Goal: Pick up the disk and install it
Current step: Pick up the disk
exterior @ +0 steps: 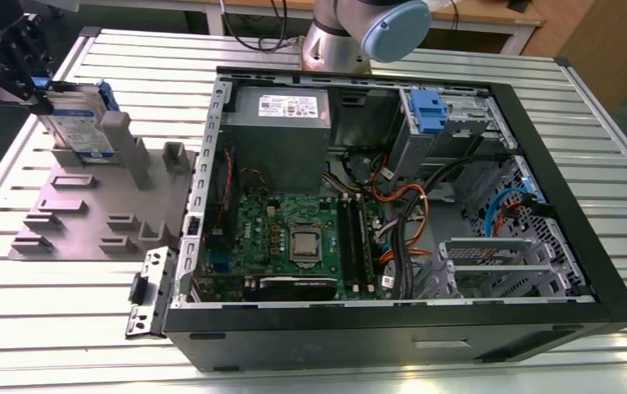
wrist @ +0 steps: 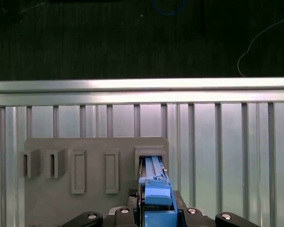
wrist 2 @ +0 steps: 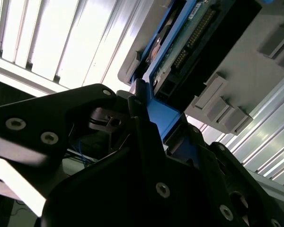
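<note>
The disk [exterior: 78,123] stands on edge in a slot at the far end of the grey holder plate [exterior: 84,215], at the exterior view's left. It is silver with a white-and-blue label and a blue bracket. My gripper [exterior: 40,89] sits at the disk's upper outer edge, shut on the blue bracket. In the first wrist view the bracket [wrist: 154,193] runs between the black fingers [wrist: 187,213], with the disk's lower end in the holder's slot [wrist: 151,158]. The second wrist view shows the disk's circuit-board side [wrist 2: 194,33] and the bracket [wrist 2: 163,118] pinched by the gripper [wrist 2: 158,125].
An open black computer case [exterior: 533,107] lies on the slatted aluminium table [exterior: 29,287], with a blue-latched drive bay [exterior: 425,111] at its far right corner. The arm's base [exterior: 341,37] stands behind the case. The holder has several other slots [wrist: 78,171]. The table edge [wrist: 142,85] is close by.
</note>
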